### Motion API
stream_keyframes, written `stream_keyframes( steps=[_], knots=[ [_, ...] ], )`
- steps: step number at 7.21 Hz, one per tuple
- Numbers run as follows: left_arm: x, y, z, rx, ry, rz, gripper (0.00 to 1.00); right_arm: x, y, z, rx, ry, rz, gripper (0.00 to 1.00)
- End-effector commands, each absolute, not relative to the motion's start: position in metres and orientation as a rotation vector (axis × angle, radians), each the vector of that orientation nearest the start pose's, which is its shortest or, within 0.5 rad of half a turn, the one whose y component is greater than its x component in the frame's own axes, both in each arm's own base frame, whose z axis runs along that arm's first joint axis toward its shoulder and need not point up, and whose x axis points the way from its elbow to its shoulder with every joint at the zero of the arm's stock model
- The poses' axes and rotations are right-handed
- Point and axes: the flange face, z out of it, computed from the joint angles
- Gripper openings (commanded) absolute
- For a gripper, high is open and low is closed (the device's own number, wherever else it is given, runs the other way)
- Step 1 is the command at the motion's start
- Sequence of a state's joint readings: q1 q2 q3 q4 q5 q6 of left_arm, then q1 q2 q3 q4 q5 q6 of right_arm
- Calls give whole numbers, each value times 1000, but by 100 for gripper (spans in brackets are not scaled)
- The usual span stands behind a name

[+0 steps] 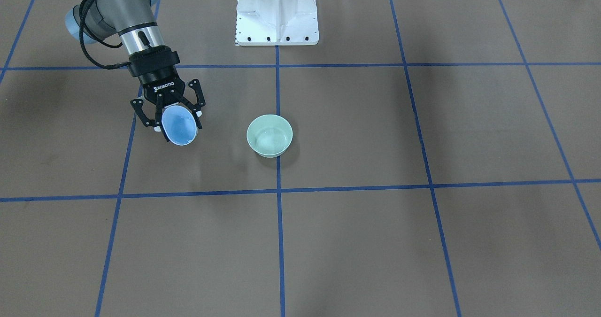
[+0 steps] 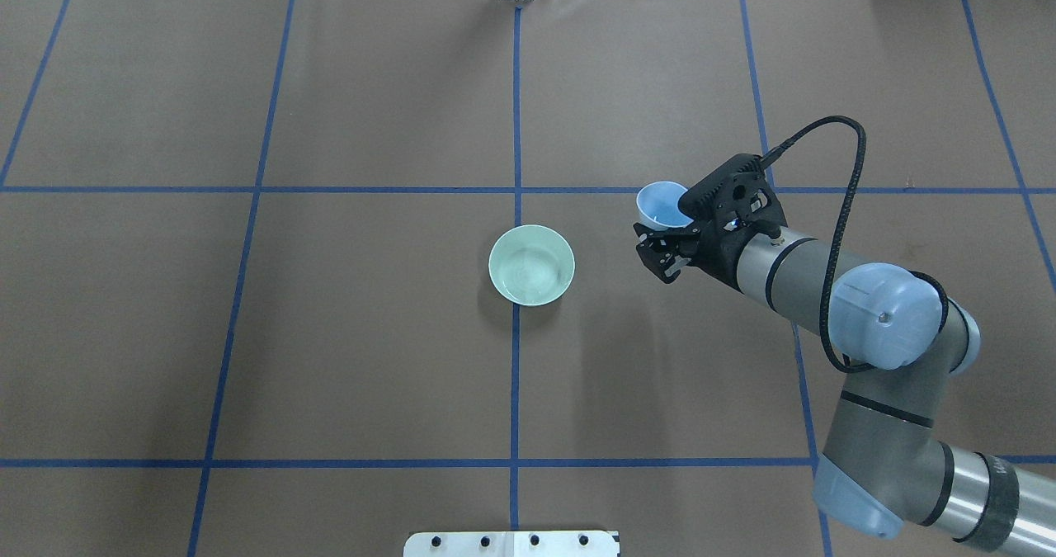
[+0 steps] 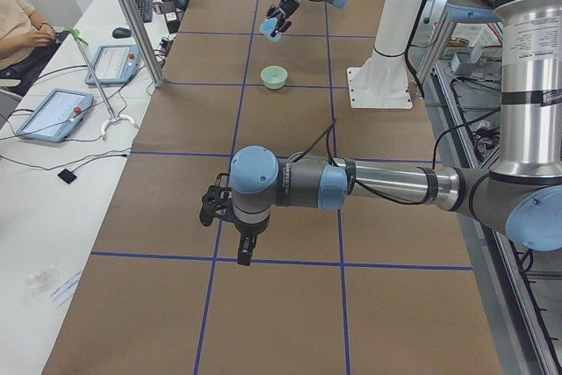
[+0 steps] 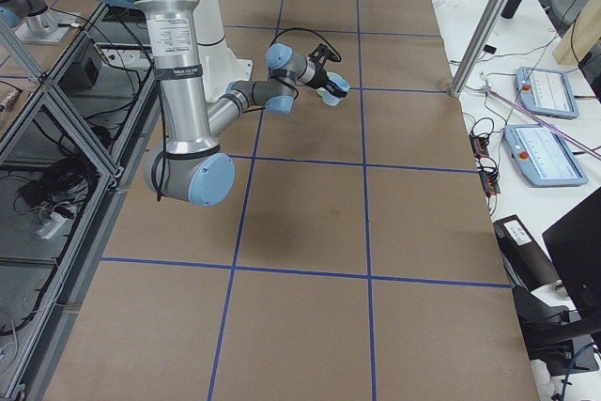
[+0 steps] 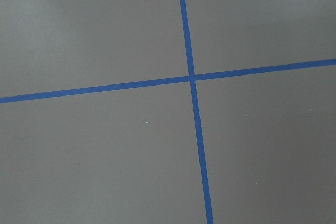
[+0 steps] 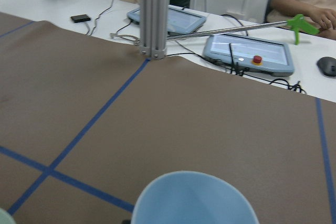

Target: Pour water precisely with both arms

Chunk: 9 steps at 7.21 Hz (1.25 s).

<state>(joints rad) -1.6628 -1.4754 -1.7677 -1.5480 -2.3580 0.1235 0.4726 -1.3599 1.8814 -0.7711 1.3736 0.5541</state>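
A pale green bowl (image 2: 531, 265) stands near the table's middle on a blue tape line, with faint glints of water (image 2: 535, 276) inside. My right gripper (image 2: 670, 233) is shut on the side of a light blue cup (image 2: 662, 204), held off the table to the robot's right of the bowl and apart from it. The front view shows the cup (image 1: 179, 125) tilted, its mouth turned toward that camera. I cannot see water in the cup. My left gripper (image 3: 230, 217) hovers low over a tape crossing far from the bowl; it is open.
The white pedestal (image 1: 277, 11) stands behind the bowl at the robot's side. Blue tape lines (image 5: 191, 77) grid the brown table. Beyond the far edge are an aluminium post (image 6: 153, 14), control tablets (image 6: 247, 53) and a seated person (image 3: 22, 28).
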Motion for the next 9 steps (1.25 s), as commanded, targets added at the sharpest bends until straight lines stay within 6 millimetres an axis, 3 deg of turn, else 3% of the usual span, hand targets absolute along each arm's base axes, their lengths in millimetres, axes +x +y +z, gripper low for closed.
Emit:
stream_keyframes(
  steps=[1,4,6,9],
  knots=[
    [-104,-446,609,155,776,59,100,-440,-380,303,1047,-856,-535,0],
    [-104,-445,611,135,780,50,100,-463,-383,291,998,-834,-665,0],
    [-104,-445,615,128,781,47,100,-489,-391,254,867,-770,-714,0],
    [-104,-442,619,120,782,42,100,-502,-397,230,763,-679,-735,0]
  ],
)
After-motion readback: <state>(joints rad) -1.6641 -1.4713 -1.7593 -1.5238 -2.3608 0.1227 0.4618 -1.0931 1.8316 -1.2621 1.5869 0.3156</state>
